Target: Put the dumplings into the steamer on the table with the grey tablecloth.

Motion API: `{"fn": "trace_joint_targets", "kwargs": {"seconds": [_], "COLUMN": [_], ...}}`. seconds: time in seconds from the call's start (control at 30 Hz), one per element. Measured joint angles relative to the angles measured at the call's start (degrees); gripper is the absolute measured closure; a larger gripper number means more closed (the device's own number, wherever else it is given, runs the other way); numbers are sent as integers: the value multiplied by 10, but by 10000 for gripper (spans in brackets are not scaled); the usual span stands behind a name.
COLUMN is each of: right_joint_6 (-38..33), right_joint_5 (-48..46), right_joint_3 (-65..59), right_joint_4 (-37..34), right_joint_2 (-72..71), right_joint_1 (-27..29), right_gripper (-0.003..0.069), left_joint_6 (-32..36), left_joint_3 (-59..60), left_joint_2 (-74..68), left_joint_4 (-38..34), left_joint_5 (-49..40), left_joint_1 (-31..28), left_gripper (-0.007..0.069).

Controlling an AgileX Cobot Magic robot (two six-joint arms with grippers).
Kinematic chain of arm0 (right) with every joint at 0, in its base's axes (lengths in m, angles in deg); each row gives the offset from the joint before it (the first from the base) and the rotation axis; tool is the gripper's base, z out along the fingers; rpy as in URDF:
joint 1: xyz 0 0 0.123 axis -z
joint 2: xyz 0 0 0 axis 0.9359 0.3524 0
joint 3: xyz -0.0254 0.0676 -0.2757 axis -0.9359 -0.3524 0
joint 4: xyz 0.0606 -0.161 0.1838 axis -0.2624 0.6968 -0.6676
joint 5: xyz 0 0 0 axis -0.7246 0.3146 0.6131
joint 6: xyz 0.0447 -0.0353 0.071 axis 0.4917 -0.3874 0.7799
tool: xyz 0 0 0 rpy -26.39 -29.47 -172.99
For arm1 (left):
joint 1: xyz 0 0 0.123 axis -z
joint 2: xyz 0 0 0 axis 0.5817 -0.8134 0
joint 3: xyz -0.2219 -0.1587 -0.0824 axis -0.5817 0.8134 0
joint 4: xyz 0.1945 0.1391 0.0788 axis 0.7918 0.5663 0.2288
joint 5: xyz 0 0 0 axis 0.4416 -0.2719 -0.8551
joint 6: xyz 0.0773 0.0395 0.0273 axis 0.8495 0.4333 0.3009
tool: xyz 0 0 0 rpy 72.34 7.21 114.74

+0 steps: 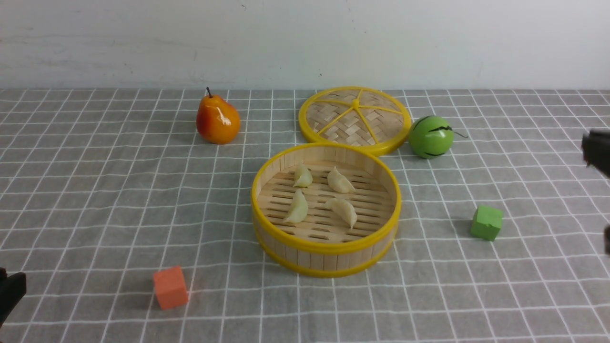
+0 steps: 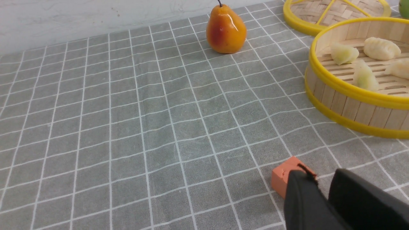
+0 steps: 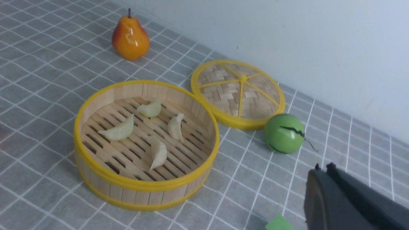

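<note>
The steamer (image 1: 329, 246) stands mid-table on the grey tablecloth (image 1: 95, 190). Several pale dumplings lie on its slatted floor, among them one at the back left (image 1: 302, 176) and one at the front right (image 1: 344, 211); they also show in the right wrist view (image 3: 120, 130). My left gripper (image 2: 321, 174) is well raised near the table's front left, slightly open with nothing between its fingers. My right gripper (image 3: 323, 166) is at the right, clear of the steamer (image 3: 143, 187), shut and empty.
The woven bamboo lid (image 1: 355, 119) lies flat behind the steamer. A green striped ball (image 1: 431, 137) sits right of the lid and an orange pear (image 1: 218, 119) at the back left. A green cube (image 1: 486, 222) lies right of the steamer, the orange cube (image 1: 170, 287) at the front left.
</note>
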Motion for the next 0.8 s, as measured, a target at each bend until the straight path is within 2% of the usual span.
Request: {"fn": "trace_joint_targets", "kwargs": {"seconds": [0.07,0.2,0.37,0.5,0.63,0.7,0.73,0.8], "right_joint_6": [0,0,-56,-78,-116,-148,-153,-162], "right_joint_5": [112,238,297,333,322,289,284,220], "right_joint_3": [-106,-241,-354,-396,-398,-398,-398,-399], "right_joint_4": [28,58,57,-37,-130,-185,-193,-215], "right_joint_2": [-21,-27,-45,-99,-172,-228,-240,-311], "right_joint_1": [0,0,22,61,99,135,143,194], "right_gripper": [674,671,669,669,669,669,669,667], "left_joint_6": [0,0,0,0,0,0,0,0], "left_joint_3": [0,0,0,0,0,0,0,0], "left_joint_2": [0,0,0,0,0,0,0,0], "left_joint_4": [0,0,0,0,0,-1,-1,-1], "left_joint_5": [0,-1,-1,-1,-1,-1,-1,-3], "left_joint_1": [0,0,0,0,0,0,0,0], "left_gripper": [502,497,493,487,480,479,479,477]}}
